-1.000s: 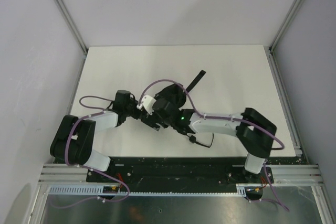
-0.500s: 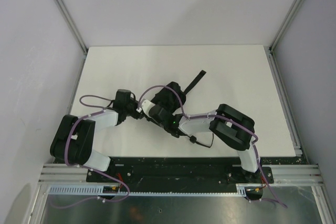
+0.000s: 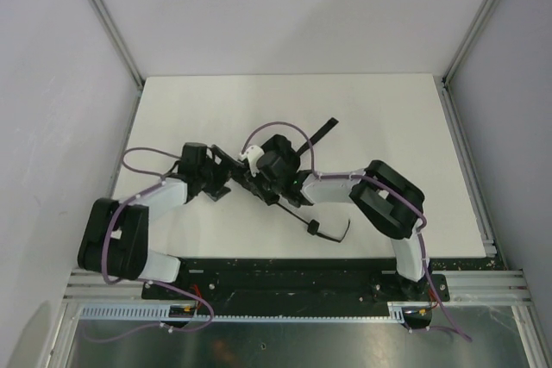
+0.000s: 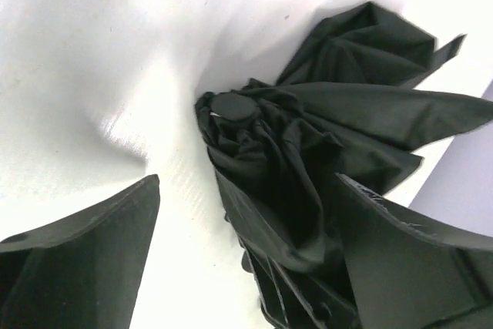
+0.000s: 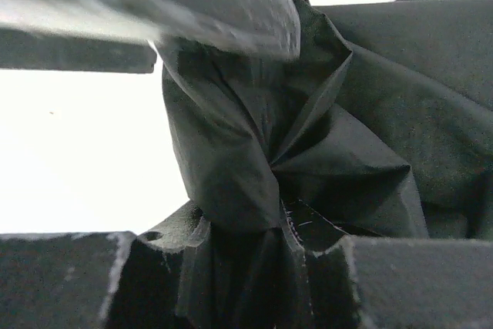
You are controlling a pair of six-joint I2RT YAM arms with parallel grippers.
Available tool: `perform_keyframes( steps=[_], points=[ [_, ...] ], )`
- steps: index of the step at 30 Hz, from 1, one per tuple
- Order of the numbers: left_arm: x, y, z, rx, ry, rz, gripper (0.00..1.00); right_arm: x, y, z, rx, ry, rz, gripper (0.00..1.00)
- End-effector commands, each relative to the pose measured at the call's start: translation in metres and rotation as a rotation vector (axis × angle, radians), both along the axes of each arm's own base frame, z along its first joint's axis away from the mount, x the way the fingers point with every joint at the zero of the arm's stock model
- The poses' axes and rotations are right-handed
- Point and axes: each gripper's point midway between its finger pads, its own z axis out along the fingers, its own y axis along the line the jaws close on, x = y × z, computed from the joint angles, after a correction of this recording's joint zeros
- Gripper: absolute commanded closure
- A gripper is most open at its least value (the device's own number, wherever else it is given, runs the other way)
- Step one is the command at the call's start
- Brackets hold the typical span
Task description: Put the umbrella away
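Reaches inward with left arm [image 3: 164,196], elbow folded low near base, left gripper [image 4: 246,182] spread wide. Bends right arm [image 3: 336,187] at a raised elbow, forearm running leftward, and pinches umbrella [image 5: 347,167] fabric in right gripper [image 5: 231,140]. Holds both wrists close together.

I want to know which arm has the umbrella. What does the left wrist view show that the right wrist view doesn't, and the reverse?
Only the left wrist view: the round end cap of the umbrella, and the left gripper open, fingers apart on either side of the bundle. Only the right wrist view: the right gripper shut on a bunched fold of canopy. Both: black umbrella fabric over the white table.
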Motion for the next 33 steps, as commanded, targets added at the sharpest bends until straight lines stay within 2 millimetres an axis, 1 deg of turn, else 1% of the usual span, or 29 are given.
perform_keyframes(
  steps=[1, 4, 7, 9, 12, 15, 17, 20, 25, 29, 30, 31, 33],
  points=[
    [0.007, 0.021, 0.032, 0.073, -0.153, -0.031, 0.02, -0.092, -0.041, -0.100, -0.087, 0.578, 0.051, 1.00],
    [-0.003, 0.026, 0.035, 0.052, -0.168, -0.026, 0.01, -0.095, -0.029, -0.095, 0.028, 0.704, 0.034, 1.00],
    [-0.014, 0.023, 0.029, 0.013, -0.144, -0.035, 0.01, -0.097, -0.021, -0.092, 0.116, 0.809, 0.017, 1.00],
    [-0.019, 0.019, 0.024, -0.013, -0.118, -0.036, 0.01, -0.093, -0.017, -0.090, 0.179, 0.867, 0.005, 1.00],
    [-0.022, 0.017, 0.014, -0.040, -0.082, -0.016, 0.01, -0.085, -0.013, -0.092, 0.271, 0.963, -0.022, 1.00],
    [-0.016, 0.013, 0.013, -0.084, -0.113, 0.014, 0.01, -0.080, -0.010, -0.092, 0.340, 1.026, -0.036, 1.00],
    [-0.016, 0.013, 0.006, -0.091, -0.094, 0.027, 0.01, -0.078, -0.008, -0.090, 0.365, 1.047, -0.039, 1.00],
    [-0.022, 0.013, -0.009, -0.098, -0.035, 0.061, 0.01, -0.075, -0.007, -0.086, 0.390, 1.068, -0.046, 1.00],
    [-0.030, 0.019, -0.038, -0.073, 0.064, 0.135, 0.01, -0.070, -0.001, -0.069, 0.450, 1.091, -0.022, 1.00],
    [-0.028, 0.021, -0.051, -0.039, 0.095, 0.125, 0.11, -0.068, 0.003, -0.055, 0.490, 1.101, 0.004, 1.00],
    [-0.027, 0.022, -0.052, -0.028, 0.095, 0.120, 0.15, -0.068, 0.004, -0.051, 0.499, 1.101, 0.016, 1.00],
    [-0.026, 0.023, -0.053, -0.019, 0.093, 0.116, 0.20, -0.068, 0.005, -0.048, 0.507, 1.102, 0.025, 1.00],
    [-0.025, 0.024, -0.054, -0.002, 0.080, 0.101, 0.34, -0.067, 0.006, -0.043, 0.514, 1.095, 0.037, 1.00]
  ],
)
